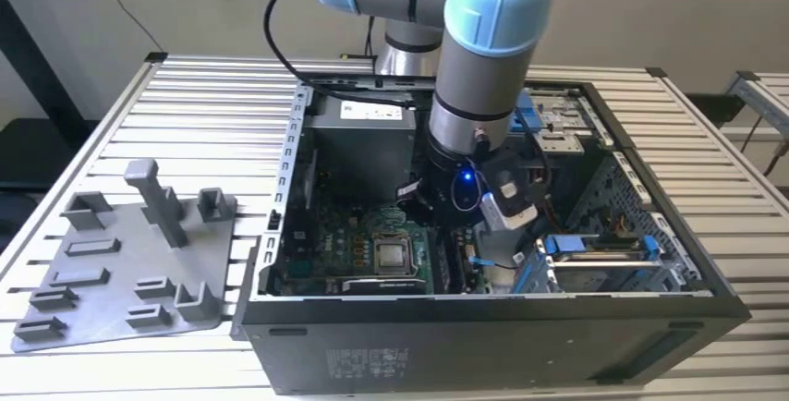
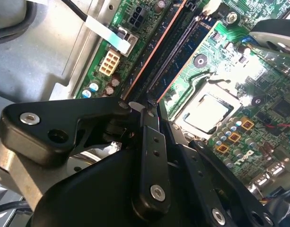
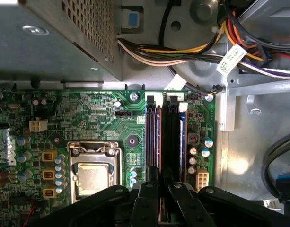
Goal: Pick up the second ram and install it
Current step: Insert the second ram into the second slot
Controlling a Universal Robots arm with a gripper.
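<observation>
The second ram is a thin dark board standing on edge along a memory slot of the green motherboard. It runs away from my fingertips in both wrist views, beside an empty slot. My gripper is low inside the open computer case, its black fingers drawn close together on the near end of the second ram. In the exterior view the arm's wrist reaches down into the case over the board's right part and hides the fingers.
The silver processor socket lies close beside the slots. A bundle of coloured cables and the power supply sit beyond them. Drive bays fill the case's right. A grey fixture plate with posts lies left of the case.
</observation>
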